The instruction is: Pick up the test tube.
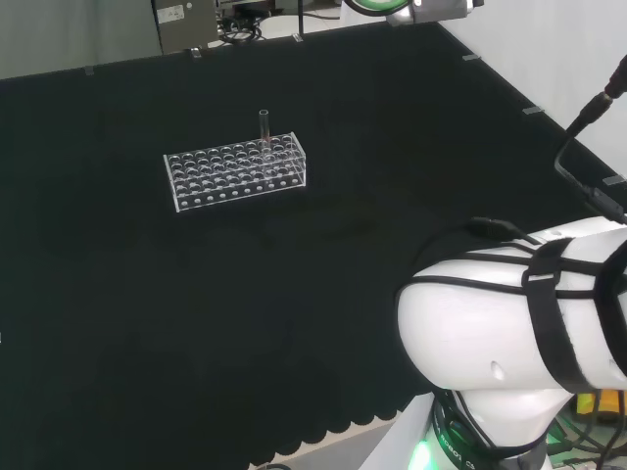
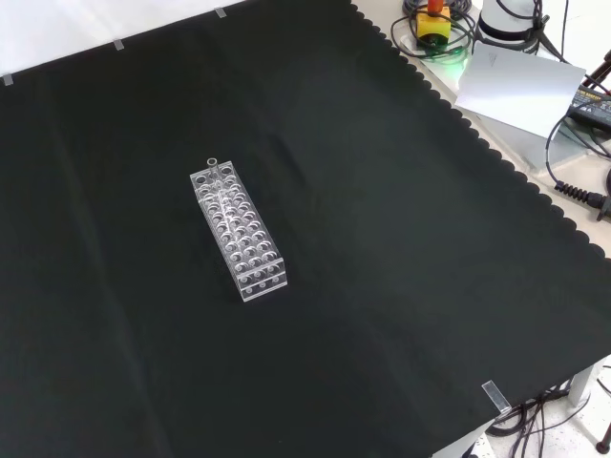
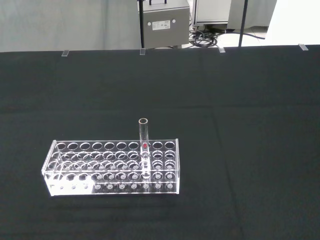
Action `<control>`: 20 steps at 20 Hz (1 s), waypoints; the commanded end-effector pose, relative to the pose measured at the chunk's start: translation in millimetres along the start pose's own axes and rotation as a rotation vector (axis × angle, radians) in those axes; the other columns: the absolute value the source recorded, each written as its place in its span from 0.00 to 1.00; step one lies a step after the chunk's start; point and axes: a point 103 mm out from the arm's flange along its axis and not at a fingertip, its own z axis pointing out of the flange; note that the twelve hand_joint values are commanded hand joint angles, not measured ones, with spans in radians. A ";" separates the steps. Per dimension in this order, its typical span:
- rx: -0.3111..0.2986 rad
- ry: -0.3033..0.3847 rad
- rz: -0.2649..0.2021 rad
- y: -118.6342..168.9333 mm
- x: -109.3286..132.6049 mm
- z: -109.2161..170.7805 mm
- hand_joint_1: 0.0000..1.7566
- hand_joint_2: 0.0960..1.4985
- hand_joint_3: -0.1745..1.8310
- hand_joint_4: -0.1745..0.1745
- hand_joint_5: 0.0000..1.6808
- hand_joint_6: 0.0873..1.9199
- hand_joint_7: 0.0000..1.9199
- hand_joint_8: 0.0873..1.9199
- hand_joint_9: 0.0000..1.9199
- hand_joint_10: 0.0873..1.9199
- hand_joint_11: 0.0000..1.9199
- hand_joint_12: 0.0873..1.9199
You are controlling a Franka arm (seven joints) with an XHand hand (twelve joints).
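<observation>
A black cloth (image 1: 147, 323) covers the bench. The white arm link (image 1: 519, 343) sits at the head view's lower right; whether the hand is released or clenched cannot be told. A clear rack (image 3: 112, 167) holds one upright test tube (image 3: 144, 145) near its end.

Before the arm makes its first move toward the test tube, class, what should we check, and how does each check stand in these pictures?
1. Test tube stands upright in the clear rack: ok.
2. It is the one tube in the rack, so no mix-up: ok.
3. The tube's top rises above the rack, leaving bare glass to grasp: ok.
4. Black cloth around the rack is free of other ware in the front view: ok.
5. Hand open and ready: cannot tell.
6. What the tube holds: a small red mark shows inside in the wrist view; liquid or not, cannot tell.
</observation>
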 end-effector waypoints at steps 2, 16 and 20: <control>-0.010 -0.004 -0.001 0.7 -1.0 0.1 0.33 0.49 0.32 0.27 0.05 0.03 0.03 0.26 0.03 0.29 0.02 0.69; 0.028 0.017 -0.077 60.7 13.2 10.7 0.36 0.52 0.26 0.22 0.13 0.00 0.03 0.43 0.02 0.47 0.00 0.79; 0.068 0.022 -0.090 86.7 18.7 22.0 0.39 0.51 0.26 0.20 0.15 0.00 0.06 0.44 0.04 0.48 0.00 0.81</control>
